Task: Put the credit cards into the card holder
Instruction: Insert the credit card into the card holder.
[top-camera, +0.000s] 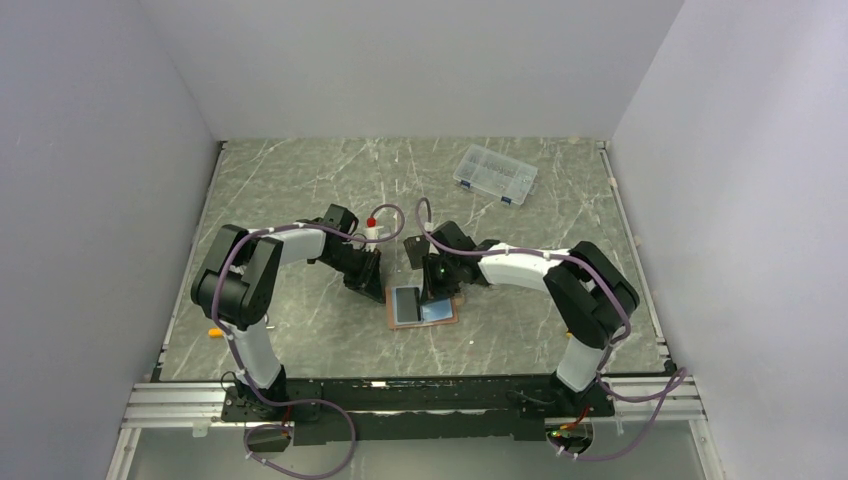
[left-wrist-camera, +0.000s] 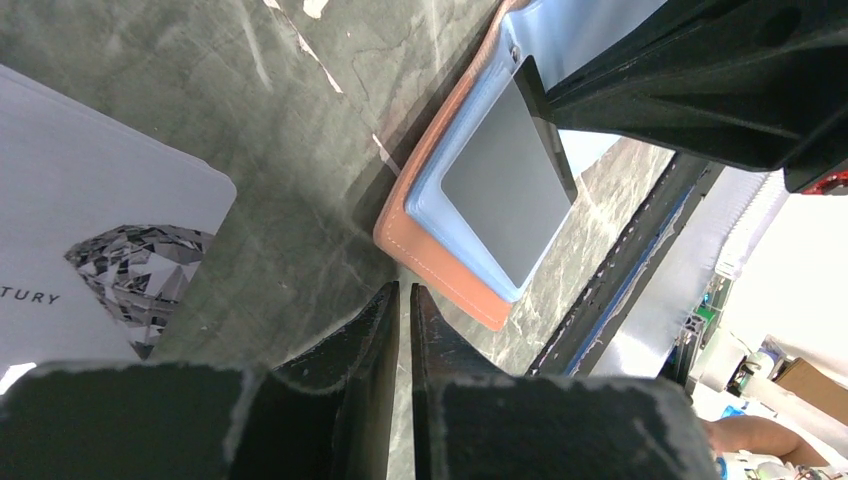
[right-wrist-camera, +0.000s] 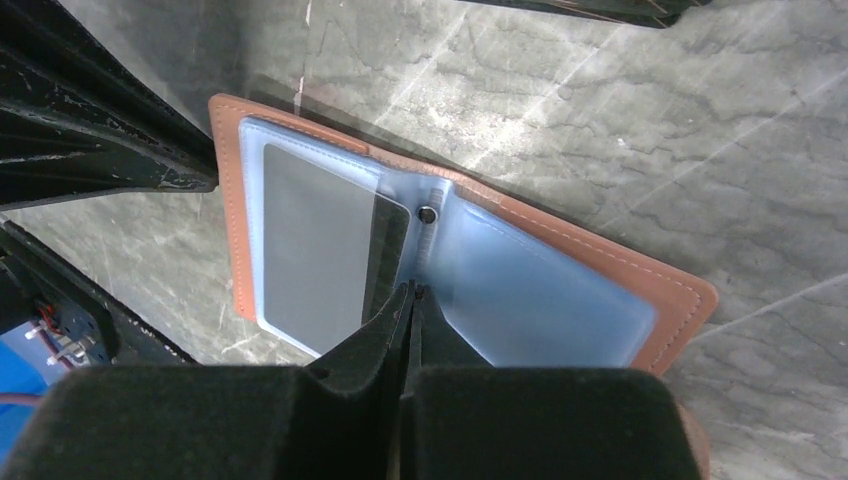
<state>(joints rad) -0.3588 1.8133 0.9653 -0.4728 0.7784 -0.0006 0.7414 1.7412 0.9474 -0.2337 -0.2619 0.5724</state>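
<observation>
The holder is lying open and flat on the table between the two arms, with its blue-grey pockets facing up, so that cards can be slid in from the fold. A grey card is sitting in the left pocket. Its inner edge is reaching almost to the stud, so I judge it is nearly all the way in but maybe not fully seated.

The right gripper is hanging over the fold with its jaws pressed together and no gap showing. Its tips are meeting just at the card's inner edge. I cannot tell if they are pinching the thin edge or only pushing on it. Closed jaws make a narrow point, and that probably suits nudging a card deeper into a tight pocket.

The left gripper is waiting low over the table, just beside the holder's near corner, apart from it. Its jaws are almost closed, leaving only a thin slit with nothing in it. From there it could be pinning the leather down if the holder starts sliding.

A white card with a diamond print is showing at the left gripper's other side, outside the holder. It is not between the jaws, so it looks like the next one to go in.
</observation>
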